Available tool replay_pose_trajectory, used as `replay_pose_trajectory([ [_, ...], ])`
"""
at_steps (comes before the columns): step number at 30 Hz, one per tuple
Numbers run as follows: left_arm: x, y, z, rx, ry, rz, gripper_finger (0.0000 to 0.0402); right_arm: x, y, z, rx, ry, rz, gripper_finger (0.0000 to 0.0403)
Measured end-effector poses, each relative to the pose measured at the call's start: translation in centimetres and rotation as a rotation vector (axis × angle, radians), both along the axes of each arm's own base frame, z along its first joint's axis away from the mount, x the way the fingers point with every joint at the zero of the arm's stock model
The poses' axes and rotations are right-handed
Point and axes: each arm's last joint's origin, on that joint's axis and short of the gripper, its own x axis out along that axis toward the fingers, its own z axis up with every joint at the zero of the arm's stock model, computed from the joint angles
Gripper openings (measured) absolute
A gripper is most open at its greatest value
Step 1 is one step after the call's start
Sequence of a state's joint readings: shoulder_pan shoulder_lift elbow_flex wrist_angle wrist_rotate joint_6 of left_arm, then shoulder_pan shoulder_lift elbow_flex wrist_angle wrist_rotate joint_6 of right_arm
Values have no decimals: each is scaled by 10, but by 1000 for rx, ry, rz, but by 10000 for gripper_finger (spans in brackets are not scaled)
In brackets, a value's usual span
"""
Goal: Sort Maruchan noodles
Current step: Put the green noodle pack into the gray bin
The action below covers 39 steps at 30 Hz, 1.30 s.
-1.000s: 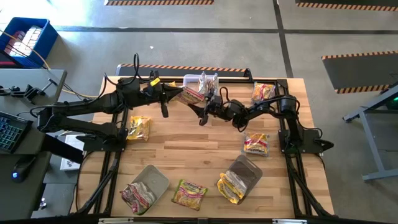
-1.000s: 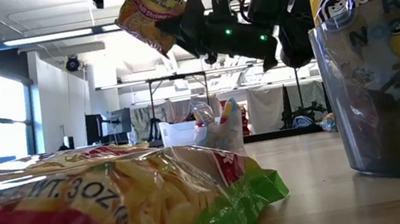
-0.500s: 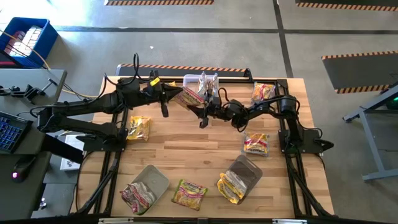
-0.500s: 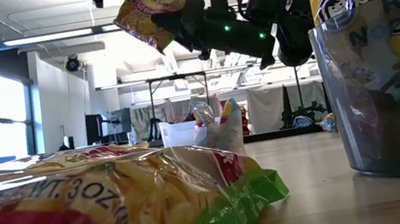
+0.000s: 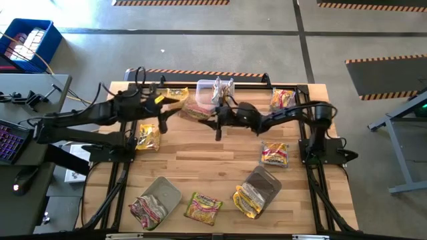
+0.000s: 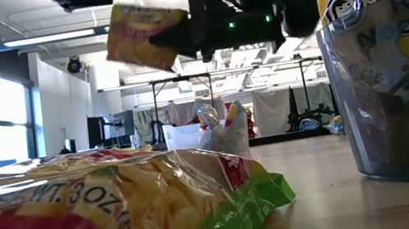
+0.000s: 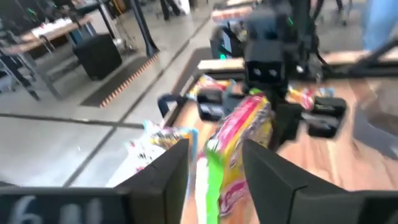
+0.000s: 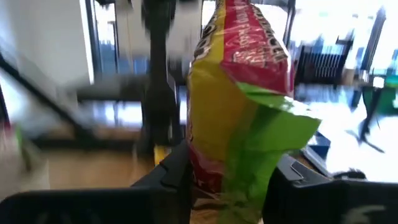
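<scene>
Spanning a workshop floor, the pale wooden slatted table (image 5: pixel 220 167) carries scattered packets and clear plastic tubs (image 5: pixel 215 89) — right gripper (image 5: pixel 215 120) clamps a yellow-red-green crinkly ramen packet (image 5: pixel 195 110); left gripper (image 5: pixel 162 120) stands parted.

High view overhead; low view table-level toward room; wrist views close; all share lifted packet (image 5: pixel 195 109).
</scene>
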State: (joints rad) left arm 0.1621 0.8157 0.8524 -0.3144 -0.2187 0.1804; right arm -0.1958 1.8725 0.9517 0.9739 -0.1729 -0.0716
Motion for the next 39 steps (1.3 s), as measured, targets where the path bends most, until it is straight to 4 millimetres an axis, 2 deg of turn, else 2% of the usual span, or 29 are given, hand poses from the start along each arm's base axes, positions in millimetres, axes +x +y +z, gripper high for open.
replay_pose_trajectory([
  [6,-2,-17,-7,-62,57,-36,188,9,17,20,-133,374,-33,99],
  [9,6,-23,-12,-83,84,-67,207,17,31,32,-216,474,-55,100],
  [15,22,-31,-23,-104,184,-88,233,26,55,49,-315,499,-50,102],
  [18,31,-34,-18,-114,235,-78,239,27,60,53,-320,488,-46,102],
  [29,73,-51,-18,-92,435,-156,244,27,63,54,-332,489,-38,103],
  [35,94,-51,-19,-3,578,-116,240,26,63,51,-339,513,-38,103],
  [39,102,-51,-19,6,645,-107,224,27,64,52,-337,507,-23,103],
])
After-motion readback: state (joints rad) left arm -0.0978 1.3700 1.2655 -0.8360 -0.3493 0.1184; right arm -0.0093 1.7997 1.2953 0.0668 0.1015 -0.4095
